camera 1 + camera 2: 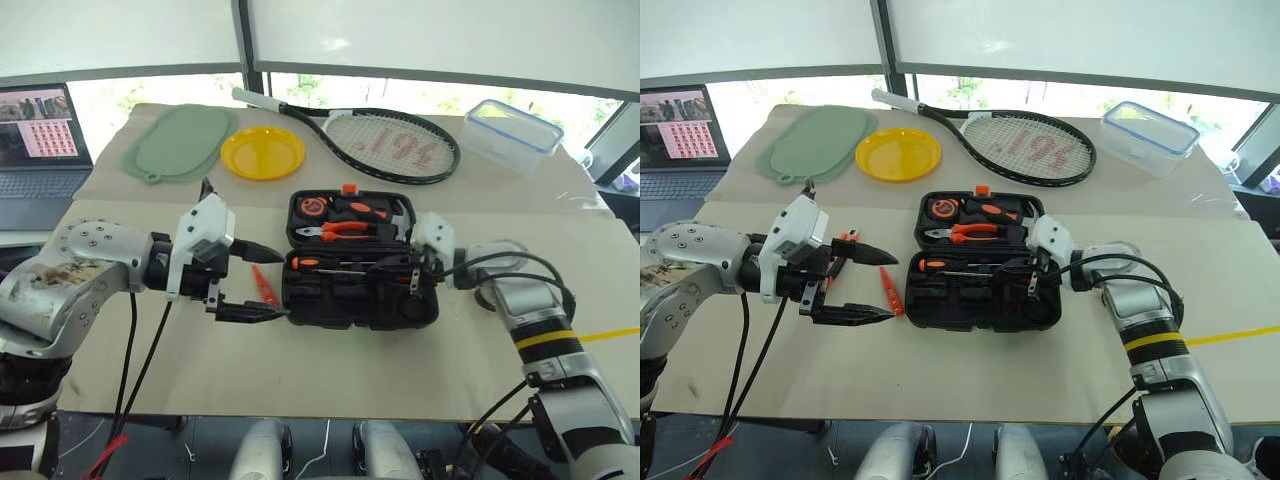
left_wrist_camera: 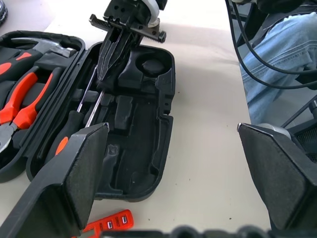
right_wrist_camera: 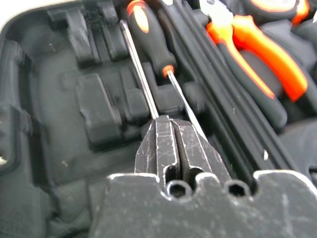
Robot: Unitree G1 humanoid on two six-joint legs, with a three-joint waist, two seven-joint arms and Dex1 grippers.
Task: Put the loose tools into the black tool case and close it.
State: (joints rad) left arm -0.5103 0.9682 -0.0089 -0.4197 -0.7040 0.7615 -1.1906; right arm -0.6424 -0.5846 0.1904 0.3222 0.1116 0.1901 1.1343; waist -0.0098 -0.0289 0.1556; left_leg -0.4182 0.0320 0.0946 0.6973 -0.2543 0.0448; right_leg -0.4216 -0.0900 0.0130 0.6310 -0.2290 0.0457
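Little to read from where I stand. Tennis racket (image 1: 385, 138) at the far side of the table: large red marking stencilled on the strings, looks like digits or letters seen upside down from my side, possibly "194", not certain. Laptop (image 1: 38, 140) off my left: screen shows a grid of small reddish tiles, any text too small to make out. No brand or label legible on the black tool case (image 1: 360, 262).

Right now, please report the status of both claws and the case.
Left claw open, empty, beside the black tool case. Right claw shut, tips at screwdriver shafts inside the open case. Orange utility knife on the table.
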